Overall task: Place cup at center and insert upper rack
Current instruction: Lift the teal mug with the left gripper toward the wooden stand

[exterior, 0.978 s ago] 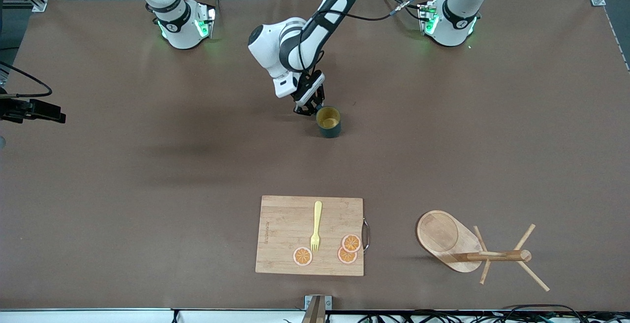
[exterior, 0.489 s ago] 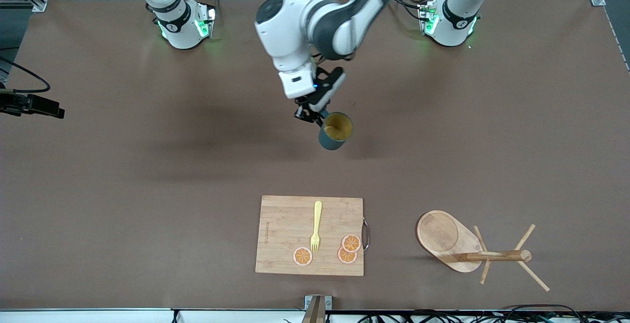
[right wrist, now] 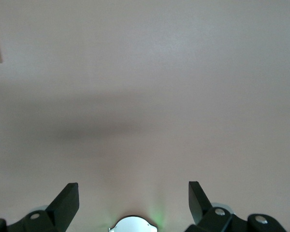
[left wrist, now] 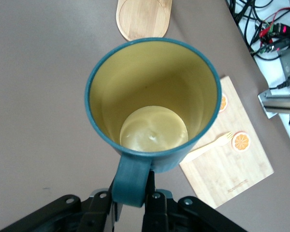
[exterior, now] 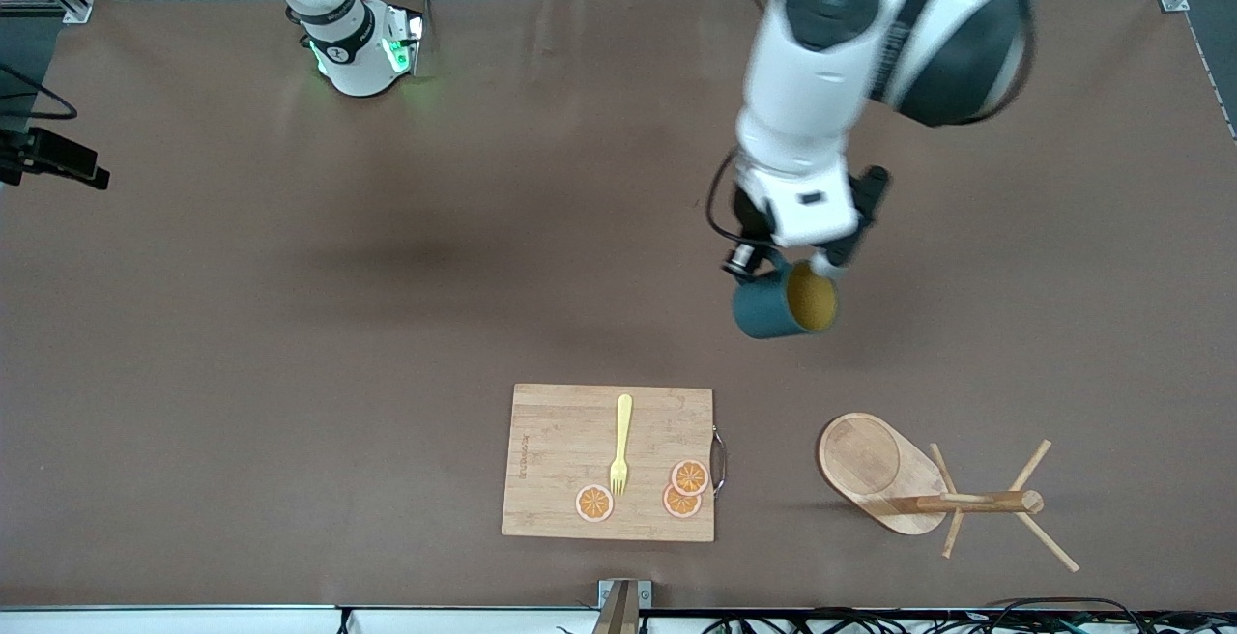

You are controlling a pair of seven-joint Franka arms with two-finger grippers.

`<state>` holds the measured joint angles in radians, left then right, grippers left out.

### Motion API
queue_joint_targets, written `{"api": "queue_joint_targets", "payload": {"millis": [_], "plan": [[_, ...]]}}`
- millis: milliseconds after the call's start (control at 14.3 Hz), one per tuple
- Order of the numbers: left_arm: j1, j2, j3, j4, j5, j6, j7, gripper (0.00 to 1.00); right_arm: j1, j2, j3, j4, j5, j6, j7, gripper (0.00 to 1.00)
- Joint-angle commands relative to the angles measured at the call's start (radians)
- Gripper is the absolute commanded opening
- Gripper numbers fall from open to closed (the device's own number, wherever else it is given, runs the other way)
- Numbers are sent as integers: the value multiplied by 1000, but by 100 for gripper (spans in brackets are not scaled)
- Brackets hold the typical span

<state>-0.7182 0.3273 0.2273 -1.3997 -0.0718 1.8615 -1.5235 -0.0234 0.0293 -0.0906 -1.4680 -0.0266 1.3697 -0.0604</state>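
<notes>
Left pincer (exterior: 788,262) is clamped on the handle of the cup (exterior: 783,305), carrying it roughly upright in the air over bare counter (exterior: 290,344), toward the left arm's end rather than over the middle. In the left wrist view the fingers (left wrist: 152,205) pinch the squarish handle, with the yellow inside of the cup facing the camera. From the cup, the upper rack (exterior: 928,484) sits at about five o'clock and the cutting board (exterior: 609,462) at about seven o'clock, both nearer the front camera.

Judging by this, neither half of the task is finished: the cup is lifted but not set down at the centre, and the rack stands upright, its post rising from the base, untouched.

Right pincer (right wrist: 133,200) waits with its fingers apart over bare counter at the right arm's end.

Count: one cup, one rack, one cutting board, one yellow fork (exterior: 621,444) and three orange slices (exterior: 681,489) on the board.
</notes>
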Motion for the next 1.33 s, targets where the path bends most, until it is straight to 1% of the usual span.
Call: {"api": "queue_joint_targets", "payload": {"millis": [0,209,349,489,559,628,768,978,1117,1257], "plan": [[129,-28,-17,-24,-130,4,89,0,-4,-63,8,-54,0,14,10,100],[279,-21,-14,4,-351,4,181,0,25,-124,3,-110,0,31,10,100],[357,-7,-13,5,-474,5,235,0,33,-152,3,-140,0,40,11,100],[420,9,-13,4,-584,5,308,0,33,-154,3,-140,0,37,11,100],[454,13,-14,4,-656,5,354,0,33,-154,2,-140,0,37,11,100],[485,22,-14,4,-757,5,412,0,33,-154,3,-140,2,35,11,100],[503,42,-11,2,-912,5,465,0,33,-155,3,-138,2,35,11,100],[513,97,-16,2,-1034,2,468,0,31,-181,3,-133,2,32,10,100],[520,127,-17,2,-1083,-7,468,0,31,-189,6,-137,2,35,10,100],[542,171,-20,4,-1205,-51,476,0,33,-189,8,-138,2,39,10,100]]}}
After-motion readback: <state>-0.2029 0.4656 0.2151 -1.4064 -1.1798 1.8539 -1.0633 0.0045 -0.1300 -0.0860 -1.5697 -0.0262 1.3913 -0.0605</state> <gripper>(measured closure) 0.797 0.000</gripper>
